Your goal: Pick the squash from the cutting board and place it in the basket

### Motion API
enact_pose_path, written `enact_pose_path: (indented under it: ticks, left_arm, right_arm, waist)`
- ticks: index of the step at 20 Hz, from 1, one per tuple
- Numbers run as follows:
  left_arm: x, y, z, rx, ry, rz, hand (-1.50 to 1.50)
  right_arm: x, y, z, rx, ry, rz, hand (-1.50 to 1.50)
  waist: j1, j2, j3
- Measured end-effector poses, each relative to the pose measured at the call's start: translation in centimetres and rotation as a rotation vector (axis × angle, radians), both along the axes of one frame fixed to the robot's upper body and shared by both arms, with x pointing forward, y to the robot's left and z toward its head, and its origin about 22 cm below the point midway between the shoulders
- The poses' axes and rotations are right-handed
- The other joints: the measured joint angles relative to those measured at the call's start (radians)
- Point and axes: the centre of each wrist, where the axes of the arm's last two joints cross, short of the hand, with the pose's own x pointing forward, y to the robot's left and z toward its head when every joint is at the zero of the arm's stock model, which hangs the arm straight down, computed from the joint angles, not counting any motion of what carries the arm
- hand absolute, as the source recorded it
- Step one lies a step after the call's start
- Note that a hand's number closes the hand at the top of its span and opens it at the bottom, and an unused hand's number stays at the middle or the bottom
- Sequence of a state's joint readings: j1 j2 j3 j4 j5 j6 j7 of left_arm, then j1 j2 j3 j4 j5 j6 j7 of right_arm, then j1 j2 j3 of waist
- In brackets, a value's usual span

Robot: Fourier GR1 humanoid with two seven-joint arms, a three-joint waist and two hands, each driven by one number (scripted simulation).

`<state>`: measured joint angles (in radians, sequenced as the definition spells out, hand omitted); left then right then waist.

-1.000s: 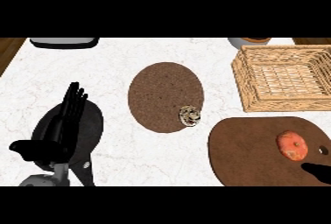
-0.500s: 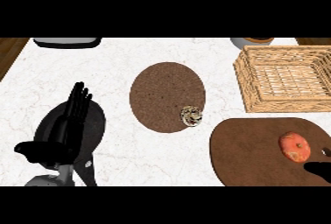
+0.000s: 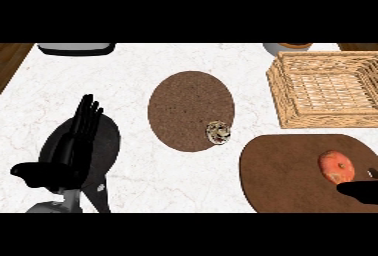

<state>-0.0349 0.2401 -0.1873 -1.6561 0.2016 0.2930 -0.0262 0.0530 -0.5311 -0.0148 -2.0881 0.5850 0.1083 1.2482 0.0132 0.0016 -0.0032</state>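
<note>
- Lying on the cutting board (image 3: 295,175) at lower right, the squash (image 3: 337,167) sits below the basket (image 3: 325,90).
- Right hand (image 3: 360,191) beside it; its grasp cannot be told.
- Left hand (image 3: 77,145) relaxed, lower left.

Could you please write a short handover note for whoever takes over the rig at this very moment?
Left hand: open, fingers straight, resting over the counter at the view's left, holding nothing.
Right hand: only a dark part shows at the lower right edge, just below the squash; its state cannot be told.
The squash lies on the cutting board, near its right side.
The basket stands beyond the board, with no squash in it.
Done: nothing yet. Left: grasp the squash, lift it, place it in the basket.
</note>
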Motion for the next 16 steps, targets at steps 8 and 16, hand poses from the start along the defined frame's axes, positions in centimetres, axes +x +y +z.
enact_pose_path:
  ticks: [8,16]
  left_arm:
    - [-0.2,0.2,0.2,0.000,-0.008,0.011,0.00]
    - [-0.1,-0.3,-0.1,-0.002,-0.008,0.015,0.00]
  right_arm:
    - [0.8,1.0,-2.1,0.010,0.012,-0.007,-1.50]
    - [1.8,1.8,-3.5,-0.022,0.010,-0.022,-1.50]
  waist:
    - [-0.007,-0.001,0.002]
    - [-0.010,-0.001,0.003]
